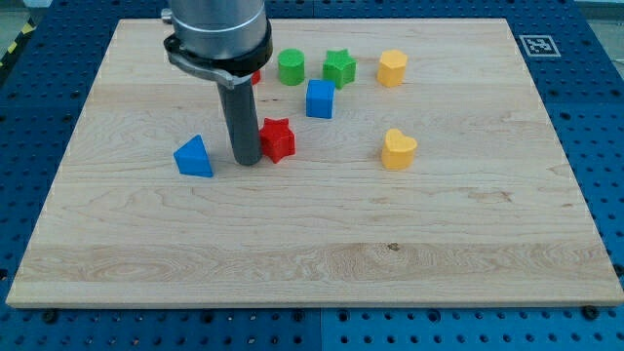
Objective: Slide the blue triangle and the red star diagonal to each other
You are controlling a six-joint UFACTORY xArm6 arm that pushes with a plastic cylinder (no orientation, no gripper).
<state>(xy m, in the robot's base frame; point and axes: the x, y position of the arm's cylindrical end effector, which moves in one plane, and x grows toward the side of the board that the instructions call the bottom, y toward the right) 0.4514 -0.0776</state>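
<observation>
From where the one camera looks, my tip (247, 161) stands on the wooden surface (312, 244) between the blue triangle (194, 157), at its left, and the red star (278, 138), which it touches or nearly touches on the right. There is no claw on this arm, only the bare rod, gripping nothing. Farther up lie a blue cube (320, 98), a green cylinder (291, 67), a green star (339, 67), a yellow block (392, 68), a partly hidden red block (256, 76), and lower right a yellow heart (398, 149).

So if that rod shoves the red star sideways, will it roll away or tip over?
Probably neither. The red star sits low and flat on the wooden board, so it should slide. Its points may make it spin if my tip, now close at its left, hits off-centre. It looks small, rigid and likely light.
</observation>
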